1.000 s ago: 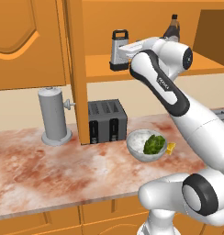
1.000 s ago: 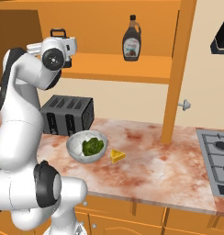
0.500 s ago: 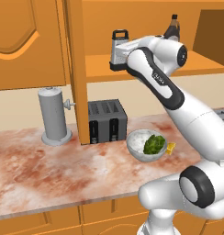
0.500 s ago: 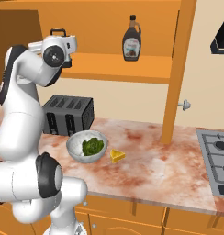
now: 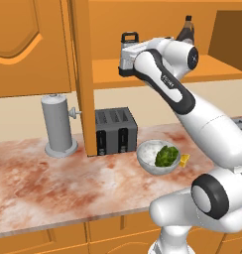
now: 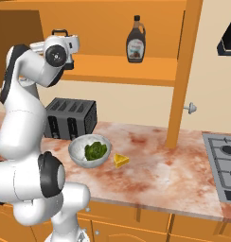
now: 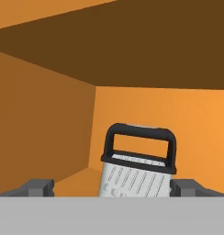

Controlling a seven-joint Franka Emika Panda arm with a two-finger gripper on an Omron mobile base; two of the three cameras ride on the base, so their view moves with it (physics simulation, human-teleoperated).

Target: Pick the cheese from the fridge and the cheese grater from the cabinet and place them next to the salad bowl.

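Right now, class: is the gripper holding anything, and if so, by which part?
Nothing is held. The gripper is open, its fingertips apart on either side of the cheese grater on the cabinet shelf.

We saw a kitchen of orange wood with a pale beige back wall [image 6: 136, 101]. A countertop [image 5: 38, 183] of mottled reddish-brown and cream marble ran across the room, with orange base cabinet fronts [image 5: 41, 240] below it. A closed wall cabinet door with an arched panel [image 5: 24, 44] hung at the upper left of the left base view. A black slotted toaster [image 5: 115, 130] stood against the wall, and a grey cylindrical canister [image 5: 58, 125] stood well to its left. A stovetop with grey burners [image 6: 224, 165] lay at the counter's right end, under a dark range hood [image 6: 228, 40]. The light was even and soft
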